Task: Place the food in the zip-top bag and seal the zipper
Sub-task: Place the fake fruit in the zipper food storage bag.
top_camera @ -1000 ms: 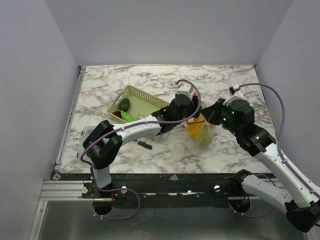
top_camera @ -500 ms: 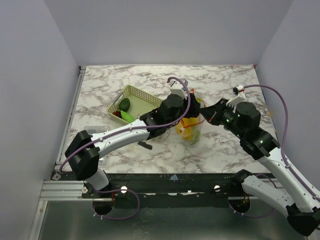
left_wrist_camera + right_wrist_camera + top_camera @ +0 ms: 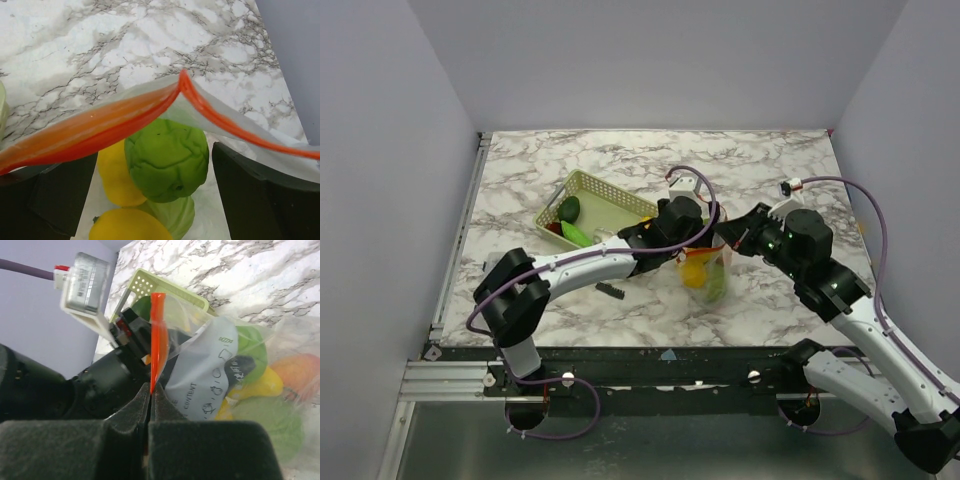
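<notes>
Pinching the zipper (image 3: 157, 332), right gripper (image 3: 150, 394) hides its end; left gripper (image 3: 146, 167) wide; food (image 3: 167, 157) half-hidden.

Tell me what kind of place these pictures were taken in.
Probably a robot test booth in a lab, not a kitchen: plain lilac walls box in a marble-patterned table, the left arm and right arm are bolted at its near edge, and the zip-top bag holds toy food.
</notes>
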You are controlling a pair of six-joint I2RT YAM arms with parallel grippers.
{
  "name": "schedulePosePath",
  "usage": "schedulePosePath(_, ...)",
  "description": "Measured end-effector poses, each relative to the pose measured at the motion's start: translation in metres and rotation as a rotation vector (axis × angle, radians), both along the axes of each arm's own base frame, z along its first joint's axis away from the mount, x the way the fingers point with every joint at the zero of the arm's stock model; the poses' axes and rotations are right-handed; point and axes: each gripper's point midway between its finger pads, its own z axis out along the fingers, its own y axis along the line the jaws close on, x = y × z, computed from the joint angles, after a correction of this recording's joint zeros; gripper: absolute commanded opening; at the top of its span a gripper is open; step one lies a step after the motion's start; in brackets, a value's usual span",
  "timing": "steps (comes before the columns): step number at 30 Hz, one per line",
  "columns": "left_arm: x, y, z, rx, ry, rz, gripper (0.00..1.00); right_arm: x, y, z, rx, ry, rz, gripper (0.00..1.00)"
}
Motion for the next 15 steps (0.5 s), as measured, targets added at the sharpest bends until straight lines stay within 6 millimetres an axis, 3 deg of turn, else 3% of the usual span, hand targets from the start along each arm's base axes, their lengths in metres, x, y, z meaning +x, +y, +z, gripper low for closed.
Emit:
schedulePosePath(6,-0.021,0.022,0.022,0.04,0.02,-0.07,0.97,-0.009,0.008,0.016,0.04,-0.045,0.044,0.01)
schedulePosePath(8,-0.03,0.029,0.03,0.057,0.038,-0.118,0.95,-0.008,0.002,0.017,0.023,-0.058,0.023,0.01)
schedulePosePath(15,-0.067,0.033,0.108,-0.034,0.02,-0.35,0.71,-0.001,-0.011,-0.01,-0.096,-0.007,-0.022,0.01)
